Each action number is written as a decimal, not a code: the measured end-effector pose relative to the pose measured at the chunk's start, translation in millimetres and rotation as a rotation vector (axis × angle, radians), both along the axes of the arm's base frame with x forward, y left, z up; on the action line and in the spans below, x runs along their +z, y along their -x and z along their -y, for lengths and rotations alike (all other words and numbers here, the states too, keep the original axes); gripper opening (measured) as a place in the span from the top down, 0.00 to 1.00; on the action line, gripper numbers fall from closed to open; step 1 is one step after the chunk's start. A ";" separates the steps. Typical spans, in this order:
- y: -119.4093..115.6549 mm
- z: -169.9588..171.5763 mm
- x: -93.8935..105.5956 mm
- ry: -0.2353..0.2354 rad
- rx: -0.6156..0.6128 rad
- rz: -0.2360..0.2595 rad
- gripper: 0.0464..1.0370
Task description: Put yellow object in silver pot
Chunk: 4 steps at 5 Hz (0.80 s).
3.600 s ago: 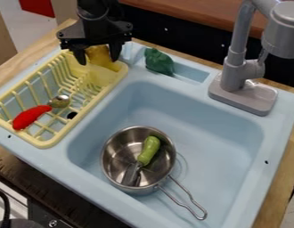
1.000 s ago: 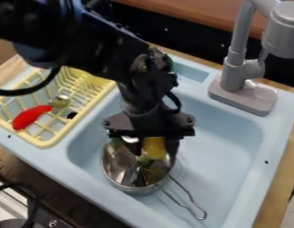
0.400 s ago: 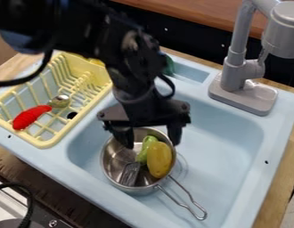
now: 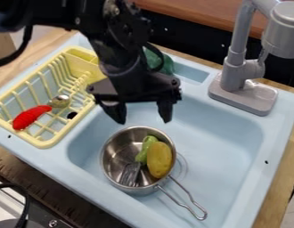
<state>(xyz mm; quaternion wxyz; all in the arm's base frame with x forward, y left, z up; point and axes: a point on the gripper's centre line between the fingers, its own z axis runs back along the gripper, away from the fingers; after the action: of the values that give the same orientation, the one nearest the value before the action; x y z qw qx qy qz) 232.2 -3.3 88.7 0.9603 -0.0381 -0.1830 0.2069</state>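
Grip on smooth yellow oval object (image 4: 159,159), lying in round silver metal pot (image 4: 115,156), best taken across narrower width, with light, stiff, slightly slippery handling expected; black two-finger claw (image 4: 144,121) above, spread wide and empty.

The arm (image 4: 60,12) is black nearly all over, built of thick, blocky sections with rounded corners, and a dull bluish patch shows at its far upper-left end. A slim black cable (image 4: 24,42) curves out below that end, and a second dark cable (image 4: 162,57) bows out beside the wrist (image 4: 120,60). Small pale dots, like screw heads, mark the upper housing. The gripper (image 4: 143,121) is black too — a wide crossbar (image 4: 134,96) with rounded ends and small round fasteners, and under it two stout fingers (image 4: 166,109) narrowing to blunt tips.
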 end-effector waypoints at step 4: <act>-42.9 -74.5 11.1 -0.094 -0.024 -0.065 0.04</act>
<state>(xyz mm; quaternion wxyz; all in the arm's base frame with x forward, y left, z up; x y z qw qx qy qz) 275.0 71.2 99.8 0.9690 0.0114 -0.1607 0.1875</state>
